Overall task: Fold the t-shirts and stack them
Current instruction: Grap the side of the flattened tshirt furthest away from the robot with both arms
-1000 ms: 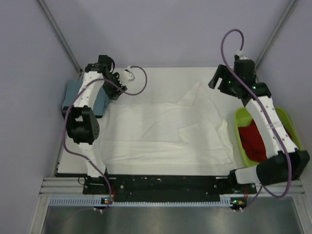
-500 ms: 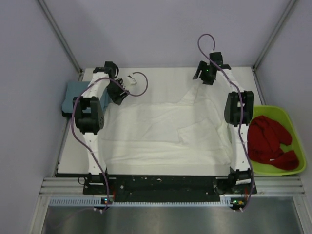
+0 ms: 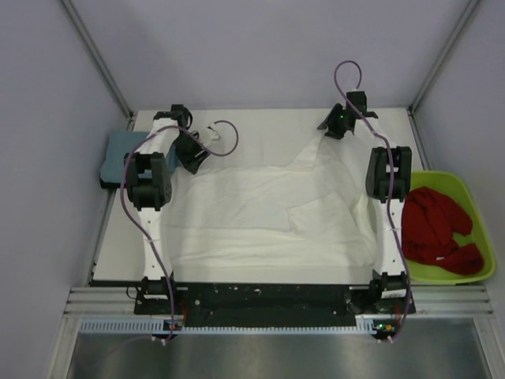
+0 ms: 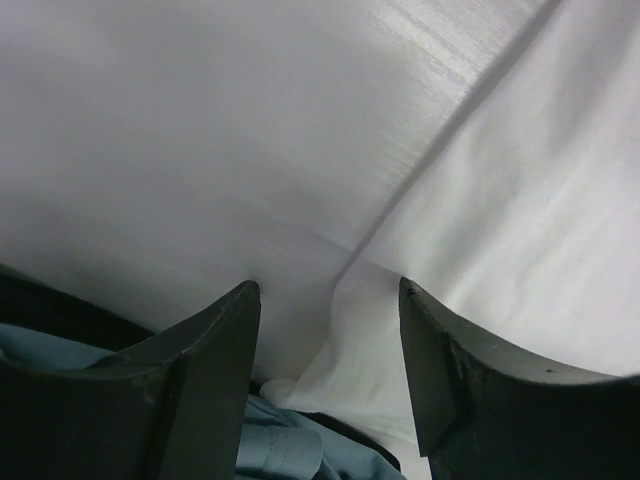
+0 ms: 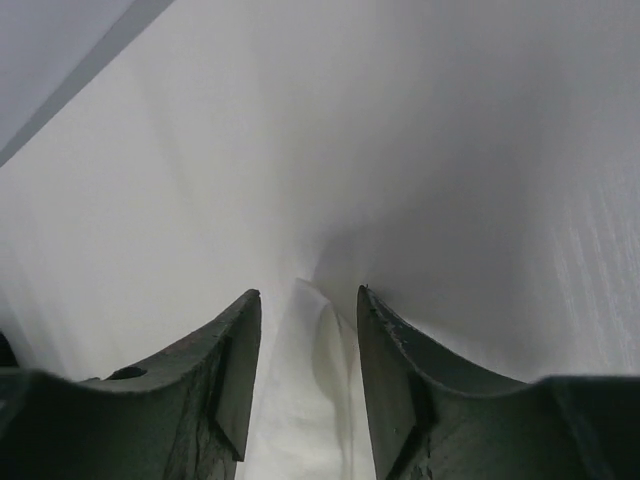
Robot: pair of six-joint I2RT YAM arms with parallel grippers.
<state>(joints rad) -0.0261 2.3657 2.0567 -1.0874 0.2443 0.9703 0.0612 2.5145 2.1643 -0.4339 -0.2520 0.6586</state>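
A large white t-shirt (image 3: 268,213) lies spread over the table; no print shows on it. A blue-grey shirt (image 3: 118,154) lies folded at the far left edge. A black shirt shows under it. My left gripper (image 3: 192,154) is at the white shirt's far left corner. In the left wrist view it (image 4: 328,290) is open, with the white cloth corner (image 4: 370,340) between the fingers and blue-grey cloth (image 4: 280,450) below. My right gripper (image 3: 331,126) is at the far right sleeve tip. In the right wrist view it (image 5: 308,295) is open around a white cloth fold (image 5: 310,380).
A lime-green bin (image 3: 473,201) at the right edge holds a red cloth (image 3: 434,225). Grey walls and metal posts close the back and sides. The black arm rail (image 3: 268,300) runs along the near edge.
My right arm swung from above the green bin to the shirt's far right tip. My left gripper shifted slightly right onto the shirt's far left corner.
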